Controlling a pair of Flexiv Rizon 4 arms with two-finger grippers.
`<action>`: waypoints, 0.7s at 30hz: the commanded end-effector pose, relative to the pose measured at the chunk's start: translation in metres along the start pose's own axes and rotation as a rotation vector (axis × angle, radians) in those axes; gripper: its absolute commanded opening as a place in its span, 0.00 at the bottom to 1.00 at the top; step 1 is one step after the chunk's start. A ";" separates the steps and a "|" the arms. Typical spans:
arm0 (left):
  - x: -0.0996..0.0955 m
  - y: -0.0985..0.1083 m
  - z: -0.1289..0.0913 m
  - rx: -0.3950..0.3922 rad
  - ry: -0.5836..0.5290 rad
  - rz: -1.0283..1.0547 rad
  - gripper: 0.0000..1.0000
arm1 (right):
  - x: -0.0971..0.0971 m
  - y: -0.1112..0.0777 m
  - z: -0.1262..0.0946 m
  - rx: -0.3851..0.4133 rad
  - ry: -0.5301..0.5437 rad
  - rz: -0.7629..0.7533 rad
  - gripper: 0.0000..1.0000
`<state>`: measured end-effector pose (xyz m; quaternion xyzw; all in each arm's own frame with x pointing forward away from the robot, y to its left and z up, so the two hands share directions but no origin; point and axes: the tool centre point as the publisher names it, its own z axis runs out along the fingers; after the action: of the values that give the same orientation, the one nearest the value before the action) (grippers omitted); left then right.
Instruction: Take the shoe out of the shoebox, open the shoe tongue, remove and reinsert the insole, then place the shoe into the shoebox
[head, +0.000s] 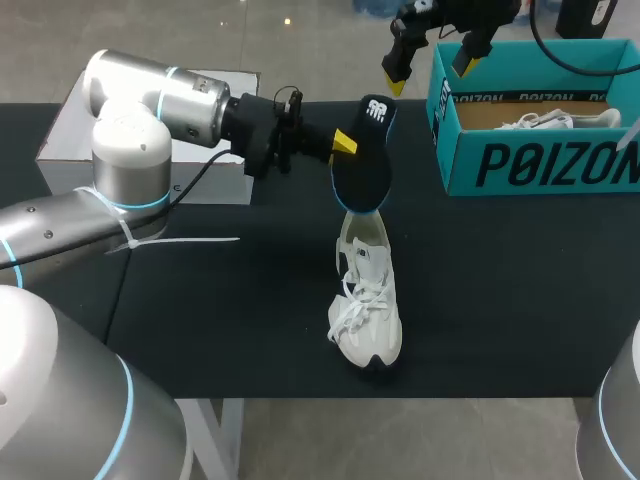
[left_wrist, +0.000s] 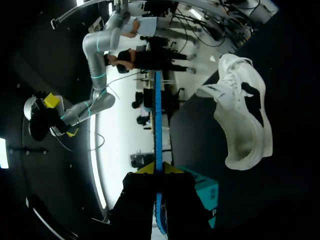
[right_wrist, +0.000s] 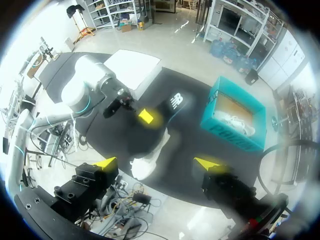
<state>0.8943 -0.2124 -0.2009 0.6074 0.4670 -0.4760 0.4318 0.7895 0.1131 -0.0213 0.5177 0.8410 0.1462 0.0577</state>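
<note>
My left gripper (head: 342, 143) is shut on the black, blue-edged insole (head: 364, 160) and holds it roughly level over the table. The insole is well clear of the white shoe (head: 366, 300), which lies on the black table with its toe towards the front edge. In the left wrist view the insole (left_wrist: 158, 120) shows edge-on between the left gripper's (left_wrist: 156, 169) yellow tips, with the shoe (left_wrist: 242, 115) beside it. My right gripper (head: 430, 66) hangs open and empty high above the back of the table, beside the teal shoebox (head: 540, 165). The right gripper (right_wrist: 156, 163) looks down on the shoe (right_wrist: 149, 159), insole (right_wrist: 171, 102) and shoebox (right_wrist: 212, 122).
Another white shoe (head: 556, 121) lies inside the shoebox. A white box (head: 70, 135) stands at the back left behind my left arm. My right arm's gripper (left_wrist: 50, 117) shows off to the side in the left wrist view.
</note>
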 end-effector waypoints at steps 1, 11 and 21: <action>0.005 -0.002 0.000 -0.051 -0.012 0.102 0.00 | -0.001 0.000 0.001 0.001 0.001 0.000 1.00; -0.002 0.004 0.007 -0.122 -0.041 0.088 0.00 | -0.001 0.000 0.001 0.001 0.001 0.000 1.00; 0.001 0.003 0.006 -0.227 -0.061 0.055 0.00 | -0.001 0.000 0.001 0.001 0.001 0.000 1.00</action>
<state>0.9043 -0.2180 -0.2009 0.5667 0.4782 -0.4374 0.5087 0.7895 0.1131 -0.0213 0.5178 0.8410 0.1462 0.0577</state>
